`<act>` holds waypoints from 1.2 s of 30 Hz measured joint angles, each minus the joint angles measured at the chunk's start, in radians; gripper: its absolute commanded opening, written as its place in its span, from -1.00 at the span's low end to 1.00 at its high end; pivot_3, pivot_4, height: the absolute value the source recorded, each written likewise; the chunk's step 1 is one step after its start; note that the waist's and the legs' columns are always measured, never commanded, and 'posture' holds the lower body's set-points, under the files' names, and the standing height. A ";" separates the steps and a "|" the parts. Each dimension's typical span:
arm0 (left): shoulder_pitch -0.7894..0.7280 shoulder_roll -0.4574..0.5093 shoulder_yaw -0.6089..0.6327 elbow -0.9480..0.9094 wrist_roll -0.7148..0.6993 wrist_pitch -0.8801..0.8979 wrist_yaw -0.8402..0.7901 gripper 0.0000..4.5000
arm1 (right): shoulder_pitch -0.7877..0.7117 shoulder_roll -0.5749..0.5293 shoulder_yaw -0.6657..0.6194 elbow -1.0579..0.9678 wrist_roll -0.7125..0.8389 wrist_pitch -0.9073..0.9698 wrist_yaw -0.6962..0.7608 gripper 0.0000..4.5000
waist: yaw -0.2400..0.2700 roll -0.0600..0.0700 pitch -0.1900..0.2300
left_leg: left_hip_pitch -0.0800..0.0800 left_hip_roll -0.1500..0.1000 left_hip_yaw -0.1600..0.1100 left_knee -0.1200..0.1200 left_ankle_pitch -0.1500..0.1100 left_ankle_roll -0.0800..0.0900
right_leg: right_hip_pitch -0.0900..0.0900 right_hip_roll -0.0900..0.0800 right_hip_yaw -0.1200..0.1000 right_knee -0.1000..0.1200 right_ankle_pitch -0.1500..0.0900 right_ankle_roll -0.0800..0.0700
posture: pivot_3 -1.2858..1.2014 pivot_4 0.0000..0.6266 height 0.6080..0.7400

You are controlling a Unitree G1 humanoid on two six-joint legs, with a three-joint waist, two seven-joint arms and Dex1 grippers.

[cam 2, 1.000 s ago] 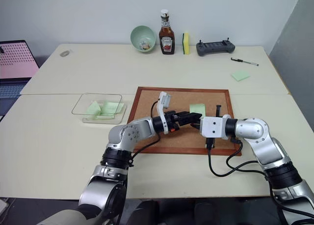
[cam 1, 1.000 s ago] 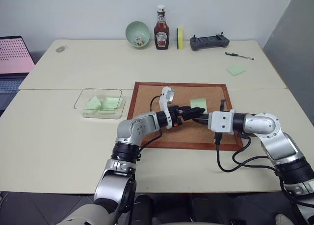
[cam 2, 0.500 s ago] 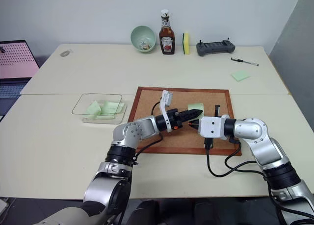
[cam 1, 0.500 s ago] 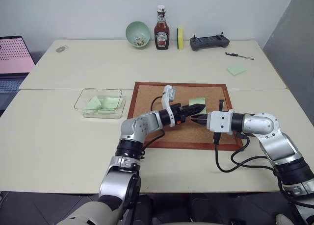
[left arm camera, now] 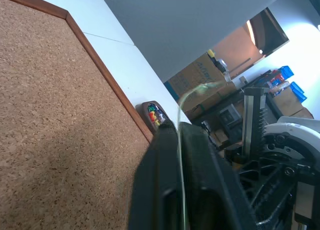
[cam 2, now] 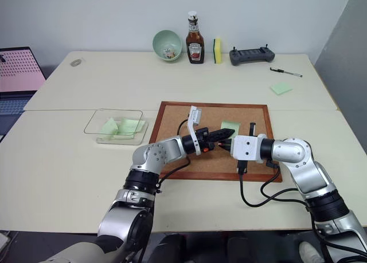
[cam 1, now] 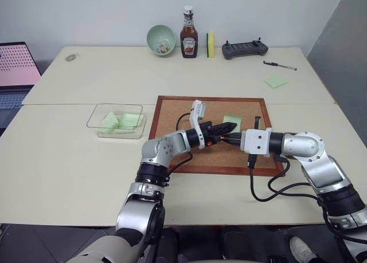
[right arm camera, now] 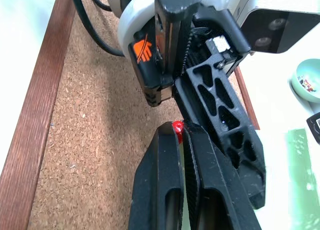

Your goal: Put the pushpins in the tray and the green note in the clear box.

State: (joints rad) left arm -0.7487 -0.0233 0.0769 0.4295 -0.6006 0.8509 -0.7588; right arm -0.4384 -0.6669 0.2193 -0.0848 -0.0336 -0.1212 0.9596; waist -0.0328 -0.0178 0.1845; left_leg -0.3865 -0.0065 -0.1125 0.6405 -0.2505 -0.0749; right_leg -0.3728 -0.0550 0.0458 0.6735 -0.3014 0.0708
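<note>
Green note (left arm camera: 192,92) is pinched edge-on by the closed left gripper (cam 1: 228,126) above the corkboard (cam 1: 172,122), while a red pin (right arm camera: 177,126) is clamped in the shut right gripper (right arm camera: 181,135), apparently freeing the note for the clear box (cam 1: 98,121).

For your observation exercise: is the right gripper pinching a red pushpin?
Yes, a red pushpin sits clamped between the right gripper's shut black fingers.

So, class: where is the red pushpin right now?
The red pushpin sits pinched at the right gripper's tips, over the corkboard, beside the left gripper.
</note>
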 measured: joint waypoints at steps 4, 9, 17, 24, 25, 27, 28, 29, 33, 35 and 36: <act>0.005 0.001 0.013 -0.001 -0.018 0.008 0.003 -1.00 | 0.000 0.003 -0.002 0.000 0.016 0.001 -0.002 -1.00 | 0.000 0.000 0.000 | 0.000 0.000 0.000 0.000 0.000 0.000 | 0.000 0.000 0.000 0.000 0.000 0.000 | 0.03 -0.52 1.00; 0.005 0.003 0.045 -0.001 -0.034 0.014 0.013 -1.00 | 0.000 0.013 -0.014 0.000 0.037 0.019 -0.013 -1.00 | 0.000 0.000 0.000 | 0.000 0.000 0.000 0.000 0.000 0.000 | 0.000 0.000 0.000 0.000 0.000 0.000 | 0.03 -0.52 1.00; 0.005 0.002 0.061 -0.001 -0.053 0.017 0.029 -1.00 | 0.041 0.030 -0.075 -0.052 0.108 0.113 -0.052 -1.00 | -0.001 0.000 0.000 | 0.000 0.000 0.000 0.000 0.000 0.000 | 0.000 0.000 0.000 0.000 0.000 0.000 | 0.03 -0.52 1.00; 0.008 -0.001 0.066 -0.002 -0.060 0.018 0.036 -1.00 | 0.073 0.065 -0.113 -0.115 0.189 0.256 -0.098 -1.00 | 0.000 0.000 0.000 | 0.000 0.000 0.000 0.000 0.000 0.000 | 0.000 0.000 0.000 0.000 0.000 0.000 | 0.03 -0.52 1.00; 0.010 -0.001 0.067 -0.005 -0.061 0.018 0.041 -1.00 | 0.074 0.070 -0.123 -0.129 0.212 0.293 -0.111 -1.00 | 0.000 0.000 0.000 | 0.000 0.000 0.000 0.000 0.000 0.000 | 0.000 0.000 0.000 0.000 0.000 0.000 | 0.03 -0.52 1.00; 0.010 -0.002 0.068 -0.011 -0.061 0.018 0.048 -1.00 | 0.076 0.078 -0.131 -0.149 0.234 0.334 -0.118 -1.00 | 0.000 0.000 0.000 | 0.000 0.000 0.000 0.000 0.000 0.000 | 0.000 0.000 0.000 0.000 0.000 0.000 | 0.03 -0.52 1.00; 0.010 -0.002 0.069 -0.013 -0.062 0.018 0.050 -1.00 | 0.077 0.082 -0.137 -0.158 0.249 0.356 -0.122 -1.00 | 0.000 0.000 0.000 | 0.000 0.000 0.000 0.000 0.000 0.000 | 0.000 0.000 0.000 0.000 0.000 0.000 | 0.03 -0.52 1.00; 0.010 -0.002 0.070 -0.015 -0.064 0.018 0.051 -1.00 | 0.078 0.086 -0.145 -0.166 0.262 0.380 -0.131 -1.00 | 0.000 0.000 0.000 | 0.000 0.000 0.000 0.000 0.000 0.000 | 0.000 0.000 0.000 0.000 0.000 0.000 | 0.03 -0.52 1.00; 0.010 -0.003 0.078 -0.017 -0.066 0.017 0.052 -1.00 | 0.086 0.088 -0.171 -0.197 0.300 0.441 -0.155 -1.00 | 0.000 0.000 0.000 | 0.000 0.000 0.000 0.000 0.000 0.000 | 0.000 0.000 0.000 0.000 0.000 0.000 | 0.03 -0.52 1.00; 0.010 -0.003 0.082 -0.017 -0.066 0.015 0.052 -1.00 | 0.095 0.091 -0.190 -0.205 0.322 0.473 -0.166 -1.00 | 0.000 0.000 0.000 | 0.000 0.000 0.000 0.000 0.000 0.000 | 0.000 0.000 0.000 0.000 0.000 0.000 | 0.03 -0.52 1.00; 0.010 -0.003 0.084 -0.017 -0.066 0.014 0.052 -1.00 | 0.098 0.092 -0.198 -0.209 0.331 0.485 -0.174 -1.00 | 0.000 0.000 0.000 | 0.000 0.000 0.000 0.000 0.000 0.000 | 0.000 0.000 0.000 0.000 0.000 0.000 | 0.03 -0.52 1.00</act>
State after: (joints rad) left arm -0.7385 -0.0261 0.1607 0.4123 -0.6667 0.8653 -0.7070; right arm -0.3409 -0.5746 0.0213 -0.2935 0.2972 0.3643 0.7852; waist -0.0328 -0.0177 0.1845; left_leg -0.3867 -0.0065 -0.1125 0.6406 -0.2507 -0.0745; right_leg -0.3729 -0.0549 0.0459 0.6739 -0.3014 0.0707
